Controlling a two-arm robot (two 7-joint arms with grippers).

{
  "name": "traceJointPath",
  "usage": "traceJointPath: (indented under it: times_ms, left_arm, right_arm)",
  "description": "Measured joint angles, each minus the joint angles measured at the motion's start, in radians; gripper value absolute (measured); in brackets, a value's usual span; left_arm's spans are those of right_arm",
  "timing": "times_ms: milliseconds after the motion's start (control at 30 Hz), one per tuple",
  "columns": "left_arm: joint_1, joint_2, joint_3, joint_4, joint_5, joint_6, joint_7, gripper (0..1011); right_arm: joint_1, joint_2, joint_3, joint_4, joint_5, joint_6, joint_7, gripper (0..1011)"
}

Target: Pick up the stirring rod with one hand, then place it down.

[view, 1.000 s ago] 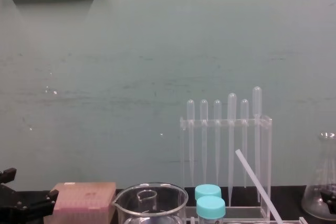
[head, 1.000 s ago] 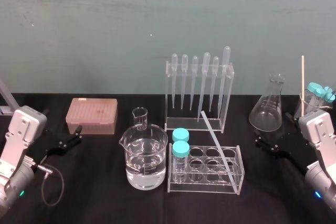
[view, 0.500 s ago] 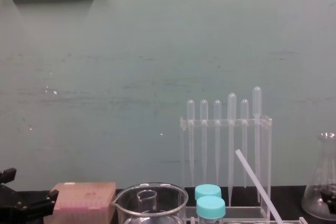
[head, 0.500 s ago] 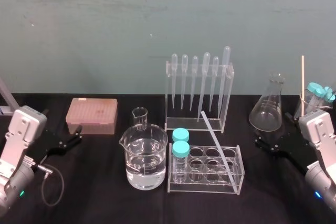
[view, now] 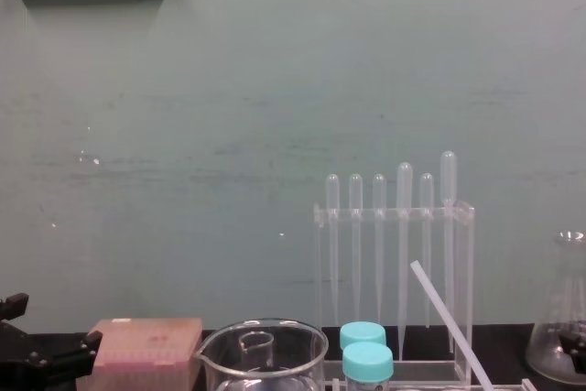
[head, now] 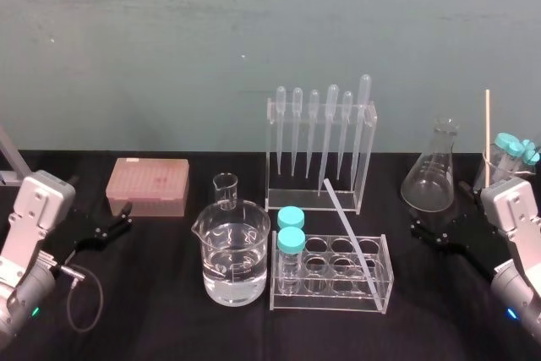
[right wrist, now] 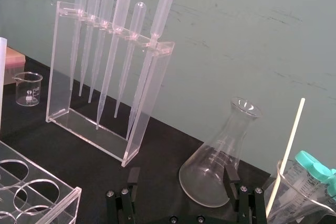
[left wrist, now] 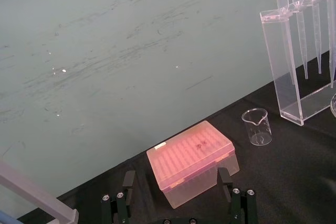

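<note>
On the far left of the black table, the left gripper (left wrist: 176, 177) sits low, just in front of a pink pipette-tip box (head: 148, 185). Its two fingers are spread wide with nothing between them. Right of it stand a small beaker (head: 226, 189), a large beaker (head: 235, 251) partly filled with clear liquid, and two blue-capped tubes (head: 291, 230) at the left end of a clear test-tube rack (head: 331, 302). All of these lie between that gripper and the stirring rod (head: 349, 227).

The rod stands tilted in the rack. Its lower end is down at the rack's near right corner, and its upper end leans up, back and leftward toward the pipette stand (head: 275, 154) behind. Whether the tip touches that stand cannot be told.

Further right an Erlenmeyer flask (head: 431, 177) stands close to the right gripper (right wrist: 182, 171), which is also wide open and empty. At the table's right edge a beaker (head: 492, 177) holds a wooden stick (head: 487, 128) and more capped tubes.

The right arm looks the better placed. The rod lies to its left, with bare table between it and the rack's right end. A grip would likely go across the rod's free upper half, followed by a lift along the slant so the lower end leaves the rack without dragging it. Room is tight behind, where the pipette stand and flask are, and open toward the table's near edge.
</note>
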Motion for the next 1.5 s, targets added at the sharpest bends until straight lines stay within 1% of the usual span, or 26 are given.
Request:
traceJointPath:
  times_ms: [967,1033,1067,1100,1167,1200,1267,1367,1400,1500]
  left_arm:
    - [0.0,0.0,0.0,0.0,0.0,0.0,0.0,1000]
    - [0.0,0.0,0.0,0.0,0.0,0.0,0.0,1000]
    - [0.0,0.0,0.0,0.0,0.0,0.0,0.0,1000]
    - [0.0,0.0,0.0,0.0,0.0,0.0,0.0,1000]
    - [0.0,0.0,0.0,0.0,0.0,0.0,0.0,1000]
    - [0.0,0.0,0.0,0.0,0.0,0.0,0.0,1000]
    - [0.0,0.0,0.0,0.0,0.0,0.0,0.0,1000]
    - [0.0,0.0,0.0,0.0,0.0,0.0,0.0,1000]
    - [0.0,0.0,0.0,0.0,0.0,0.0,0.0,1000]
    - [0.0,0.0,0.0,0.0,0.0,0.0,0.0,1000]
  right_arm:
    - [0.0,0.0,0.0,0.0,0.0,0.0,0.0,1003]
    - [-0.006,-0.005,0.011,-0.004,-0.005,-0.002,-0.013,1003]
    - [-0.009,-0.008,0.018,-0.007,-0.008,-0.009,-0.022,1003]
    - [-0.017,-0.015,0.031,-0.014,-0.017,-0.03,-0.044,1003]
    - [-0.025,-0.02,0.044,-0.02,-0.035,-0.061,-0.068,1003]
    - [-0.029,-0.026,0.054,-0.025,-0.054,-0.097,-0.09,1003]
    - [-0.031,-0.031,0.062,-0.031,-0.068,-0.131,-0.102,1003]
    - [-0.026,-0.039,0.068,-0.047,-0.081,-0.19,-0.099,1003]
    - [-0.019,-0.042,0.067,-0.054,-0.083,-0.221,-0.082,1003]
    - [-0.009,-0.046,0.058,-0.061,-0.079,-0.258,-0.041,1003]
